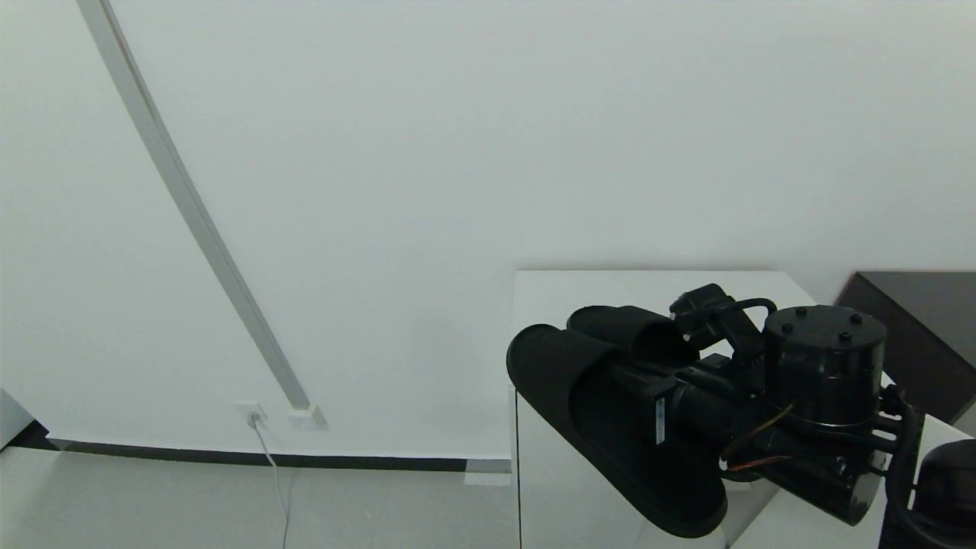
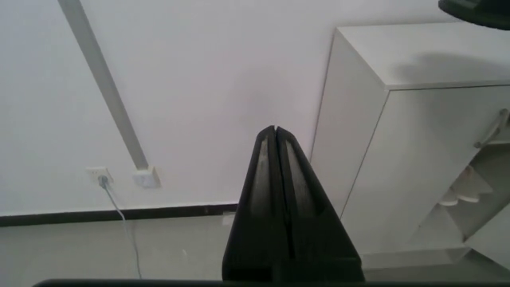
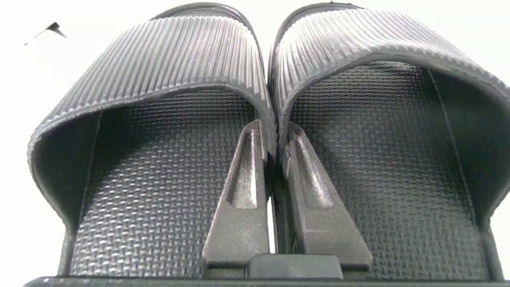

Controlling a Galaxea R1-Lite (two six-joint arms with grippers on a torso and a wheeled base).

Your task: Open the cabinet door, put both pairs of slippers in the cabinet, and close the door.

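The right hand (image 3: pixel 273 131) is clenched on a pair of black slippers (image 1: pixel 610 412), one finger lying in each footbed and pinching the two inner side walls together so the pair hangs side by side. They are held up in the air, toes pointing away from the arm, over the front corner of a white cabinet (image 1: pixel 549 290), not resting on it. From the left wrist view, some pale shelves (image 2: pixel 470 187) show inside the cabinet low on its front, beside a handle (image 2: pixel 498 127); how far the door stands open I cannot tell. The left hand (image 2: pixel 276 131) is off to the side of the cabinet, clenched on nothing, its two fingers pressed flat together and pointing at the wall (image 1: pixel 457 152). That wall is plain white, with a pale cable duct (image 1: pixel 183 198) running down it at a slant to a socket (image 1: pixel 252 415), from which a thin cord (image 1: pixel 278 488) trails onto the light grey floor (image 1: pixel 152 503). A dark skirting strip (image 1: pixel 229 457) runs along the wall's foot. Beyond the cabinet on the right sits a dark piece of furniture (image 1: pixel 915 320).
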